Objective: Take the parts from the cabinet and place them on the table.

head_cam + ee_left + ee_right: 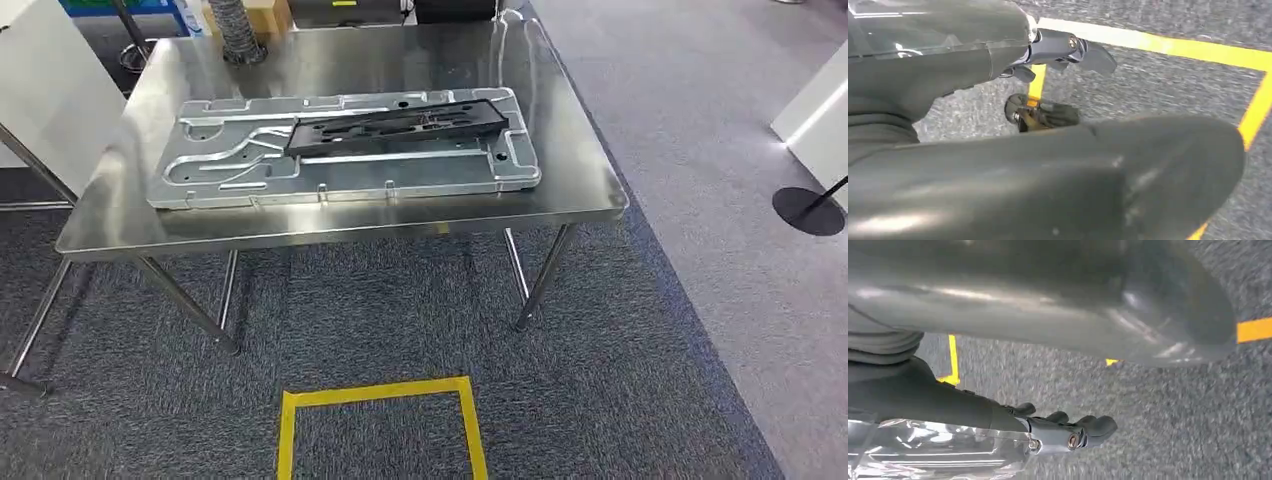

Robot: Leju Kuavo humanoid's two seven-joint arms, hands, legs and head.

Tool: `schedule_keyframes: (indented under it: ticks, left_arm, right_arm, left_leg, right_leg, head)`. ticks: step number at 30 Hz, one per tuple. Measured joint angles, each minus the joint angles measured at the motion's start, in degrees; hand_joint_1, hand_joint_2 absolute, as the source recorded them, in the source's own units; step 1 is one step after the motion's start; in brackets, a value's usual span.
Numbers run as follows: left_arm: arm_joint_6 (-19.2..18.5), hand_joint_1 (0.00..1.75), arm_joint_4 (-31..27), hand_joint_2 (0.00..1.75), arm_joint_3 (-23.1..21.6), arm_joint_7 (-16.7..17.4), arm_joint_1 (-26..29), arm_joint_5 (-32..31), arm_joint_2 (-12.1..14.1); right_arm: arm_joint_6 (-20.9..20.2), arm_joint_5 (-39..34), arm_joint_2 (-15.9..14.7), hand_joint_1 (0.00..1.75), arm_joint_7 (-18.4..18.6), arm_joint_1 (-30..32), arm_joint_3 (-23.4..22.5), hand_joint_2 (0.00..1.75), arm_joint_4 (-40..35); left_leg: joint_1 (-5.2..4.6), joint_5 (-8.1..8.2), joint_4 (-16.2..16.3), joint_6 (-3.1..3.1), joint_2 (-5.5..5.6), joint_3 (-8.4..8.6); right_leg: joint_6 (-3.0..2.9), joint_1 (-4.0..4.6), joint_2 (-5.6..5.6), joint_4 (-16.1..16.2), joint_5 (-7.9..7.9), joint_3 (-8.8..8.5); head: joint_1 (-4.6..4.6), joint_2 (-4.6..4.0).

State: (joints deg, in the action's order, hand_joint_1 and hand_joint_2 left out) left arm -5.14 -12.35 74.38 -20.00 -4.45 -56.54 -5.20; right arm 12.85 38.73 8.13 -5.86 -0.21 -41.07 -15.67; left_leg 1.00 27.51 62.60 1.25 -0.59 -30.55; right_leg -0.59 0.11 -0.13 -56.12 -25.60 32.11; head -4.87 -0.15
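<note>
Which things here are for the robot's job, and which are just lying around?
For the job:
- black part, lying on the silver plate
- table under them
- left hand and right hand, both holding nothing

Just lying around:
- yellow tape square on the carpet
- ribbed hose at the table's far edge
- black stand base

The left hand (1058,55) has a smooth grey cover, glossy like plastic, with a ribbed grey cuff behind it. Its thumb (1128,175) is thick, rounded and grey, with soft highlights on the surface. The fingers (1095,57) are darker grey, and one silver screw sits at a finger base. The right hand (1068,432) looks the same: a grey ribbed cover, a thick grey thumb (1128,315), dark rounded fingers (1100,426) and a round brass-coloured screw. A transparent, wrinkled film wraps each hand's cover.
</note>
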Motion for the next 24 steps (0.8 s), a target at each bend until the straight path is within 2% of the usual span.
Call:
schedule_keyframes:
  ticks: [1, 2, 4, 5, 6, 7, 8, 9, 10, 11, 12, 13, 14, 15, 16, 17, 20, 21, 22, 23, 24]
  left_arm:
    - [0.0, 0.00, 0.0, 0.00, -0.1, 0.0, -0.1, 0.0, 0.0]
    - [0.1, 0.00, 0.0, 0.00, -0.2, 0.0, -0.2, 0.0, 0.0]
    - [0.2, 0.00, 0.0, 0.00, -0.2, -0.1, -0.1, -0.1, 0.0]
    - [0.2, 0.00, 0.0, 0.00, -0.2, -0.2, -0.1, -0.1, 0.0]
    - [0.2, 0.00, 0.0, 0.00, -0.2, -0.4, -0.1, -0.1, 0.0]
    - [0.2, 0.00, 0.0, 0.00, -0.3, -0.6, -0.2, -0.1, 0.1]
    - [0.2, 0.00, 0.0, 0.00, -0.3, -0.8, -0.3, -0.1, 0.1]
    - [0.2, 0.00, 0.0, 0.00, -0.3, -1.1, -0.3, 0.0, 0.2]
    - [0.2, 0.00, 0.0, 0.00, -0.3, -1.2, -0.3, 0.0, 0.3]
    - [0.2, 0.00, 0.0, 0.00, -0.3, -1.2, -0.3, -0.1, 0.4]
    - [0.2, 0.00, 0.0, 0.00, -0.3, -1.3, -0.2, -0.4, 0.5]
    - [0.2, 0.00, 0.0, 0.00, -0.4, -1.3, -0.3, -0.5, 0.5]
    - [0.2, 0.00, 0.0, 0.00, -0.6, -1.3, -0.2, -0.8, 0.7]
    - [0.2, 0.00, 0.0, 0.00, -0.8, -1.3, -0.2, -1.1, 0.7]
    - [0.3, 0.00, 0.0, 0.00, -1.1, -1.3, -0.2, -1.3, 0.8]
    - [0.4, 0.00, 0.0, 0.00, -1.3, -1.3, -0.2, -1.4, 0.8]
    - [0.4, 0.00, 0.0, 0.00, -1.4, -1.1, -0.4, -1.9, 1.1]
    - [0.4, 0.00, 0.0, 0.00, -1.5, -1.1, -0.2, -2.1, 1.2]
    - [0.4, 0.00, 0.0, 0.00, -1.6, -1.1, -0.3, -2.2, 1.6]
    - [0.3, 0.00, 0.0, 0.00, -1.7, -1.1, -0.2, -2.2, 1.6]
    - [0.3, 0.00, 0.0, 0.00, -1.9, -1.1, -0.2, -2.2, 1.6]
  right_arm:
    - [-0.4, 0.1, -0.7, 0.00, -0.3, 0.0, 0.3, 0.00, 0.3]
    - [-0.9, 0.2, -1.4, 0.00, -0.5, -0.2, 0.6, 0.00, 0.7]
    - [-1.2, 0.4, -2.6, 0.00, -0.7, -0.4, 1.1, 0.00, 1.6]
    - [-1.5, 0.5, -2.9, 0.00, -0.7, -0.5, 1.1, 0.00, 2.0]
    - [-1.6, 0.5, -3.0, 0.00, -0.5, -0.5, 1.2, 0.00, 2.3]
    - [-1.8, 0.5, -3.0, 0.00, -0.5, -0.7, 1.3, 0.00, 2.4]
    - [-1.9, 0.7, -3.0, 0.00, -0.4, -0.8, 1.5, 0.00, 2.6]
    - [-2.0, 0.8, -3.0, 0.00, -0.4, -0.9, 1.7, 0.00, 2.7]
    - [-2.1, 0.8, -3.0, 0.00, -0.3, -0.9, 1.9, 0.00, 2.9]
    - [-2.1, 0.8, -3.0, 0.00, -0.3, -0.9, 1.9, 0.00, 3.0]
    - [-2.4, 0.8, -2.8, 0.00, -0.3, -1.0, 2.0, 0.00, 3.2]
    - [-2.5, 0.8, -2.5, 0.00, -0.2, -1.1, 2.0, 0.00, 3.3]
    - [-2.5, 0.8, -2.4, 0.00, 0.0, -1.1, 2.0, 0.00, 3.3]
    - [-2.5, 0.8, -2.3, 0.00, 0.1, -1.2, 2.0, 0.00, 3.3]
    - [-2.5, 0.7, -2.3, 0.00, 0.1, -1.5, 2.0, 0.00, 3.3]
    - [-2.5, 0.6, -2.3, 0.00, 0.0, -1.7, 2.0, 0.00, 3.3]
    - [-2.9, 0.5, -2.3, 0.00, -0.1, -1.7, 2.0, 0.00, 3.4]
    - [-2.9, 0.5, -2.3, 0.00, -0.1, -1.7, 2.0, 0.00, 3.5]
    - [-3.0, 0.6, -2.3, 0.00, -0.1, -1.9, 2.0, 0.00, 3.7]
    - [-3.0, 0.7, -2.5, 0.00, 0.0, -2.1, 2.0, 0.00, 3.7]
    - [-3.0, 0.7, -2.7, 0.00, 0.1, -2.1, 2.0, 0.00, 3.7]
  left_leg:
    - [-0.01, 1.67, -4.2, -0.06, 0.17, 2.34]
    - [-0.53, 1.94, -6.2, -0.39, 0.47, 3.47]
    - [-0.70, 1.61, -5.8, -0.91, 0.47, 2.80]
    - [-0.78, 1.27, -5.9, -1.44, 0.41, 2.63]
    - [-0.34, 0.55, -6.5, -2.40, 0.14, 2.18]
    - [-0.48, 0.04, -6.5, -2.95, 0.03, 1.64]
    - [-0.52, -0.51, -6.4, -3.49, 0.00, 1.07]
    - [-0.70, -1.07, -6.4, -3.60, -0.01, 0.38]
    - [-0.83, -1.62, -6.3, -3.63, -0.02, -0.32]
    - [-0.93, -2.23, -6.2, -3.60, -0.06, -1.26]
    - [-0.98, -2.79, -6.0, -3.54, -0.06, -2.18]
    - [-0.99, -3.32, -5.8, -3.47, -0.06, -3.07]
    - [-0.99, -3.88, -5.6, -3.34, -0.05, -4.00]
    - [-0.99, -4.46, -5.4, -3.17, -0.03, -4.83]
    - [-1.00, -5.09, -5.2, -2.91, -0.02, -5.32]
    - [-1.25, -5.43, -5.1, -2.52, 0.00, -5.82]
    - [-0.81, -7.47, -5.7, -1.48, -0.21, -5.86]
    - [-1.09, -8.02, -5.9, -1.02, -0.02, -5.93]
    - [-0.80, -5.99, -4.9, -0.89, 0.25, -6.71]
    - [-0.78, -1.88, -2.3, -0.71, 0.29, -7.47]
    - [-0.60, 2.31, 1.7, -0.49, 0.28, -8.24]
  right_leg:
    - [0.28, 0.08, -0.03, -0.4, 0.16, 0.63]
    - [0.58, 0.15, -0.10, -0.7, 0.38, 1.02]
    - [1.32, -0.03, -0.08, -0.7, 1.27, 1.29]
    - [1.72, -0.06, -0.04, -0.7, 1.61, 1.31]
    - [2.02, -0.04, 0.20, -1.1, 1.06, 1.68]
    - [2.21, -0.18, 0.23, -2.6, -1.31, 2.31]
    - [2.29, -0.29, 0.24, -5.8, -4.62, 3.39]
    - [2.45, -0.38, 0.22, -10.3, -7.95, 4.64]
    - [2.53, -0.43, 0.22, -14.7, -10.28, 5.79]
    - [2.58, -0.45, 0.21, -18.2, -11.31, 6.41]
    - [2.59, -0.46, 0.21, -18.8, -10.47, 5.76]
    - [2.51, -0.47, 0.20, -17.1, -8.56, 4.08]
    - [2.36, -0.46, 0.20, -13.3, -6.25, 1.24]
    - [2.16, -0.46, 0.19, -8.3, -4.81, -2.21]
    - [1.80, -0.43, 0.19, -2.7, -5.11, -6.36]
    - [1.58, 0.04, 0.19, 1.7, -6.33, -8.96]
    - [0.69, 0.47, 0.25, 1.6, -5.37, -8.01]
    - [0.10, 0.09, 0.12, 2.3, -4.30, -7.38]
    - [-0.24, -0.03, -0.38, 2.3, -3.45, -6.89]
    - [-0.69, 0.00, -0.28, 2.3, -2.68, -5.83]
    - [-0.96, 0.14, -0.37, 2.3, -1.86, -4.86]
  head:
    - [0.00, 0.00]
    - [0.00, 0.00]
    - [0.00, 0.00]
    - [0.00, 0.00]
    - [0.00, 0.00]
    - [0.00, 0.00]
    - [0.00, 0.00]
    - [0.00, 0.00]
    - [0.00, 0.00]
    - [0.00, 0.00]
    - [0.00, 0.00]
    - [0.00, 0.00]
    - [0.00, 0.00]
    - [0.00, 0.00]
    - [0.00, 0.00]
    - [0.00, 0.00]
    - [-0.02, 0.00]
    - [-0.02, 0.00]
    - [0.00, 0.00]
    - [0.00, 0.00]
    - [-0.02, 0.00]
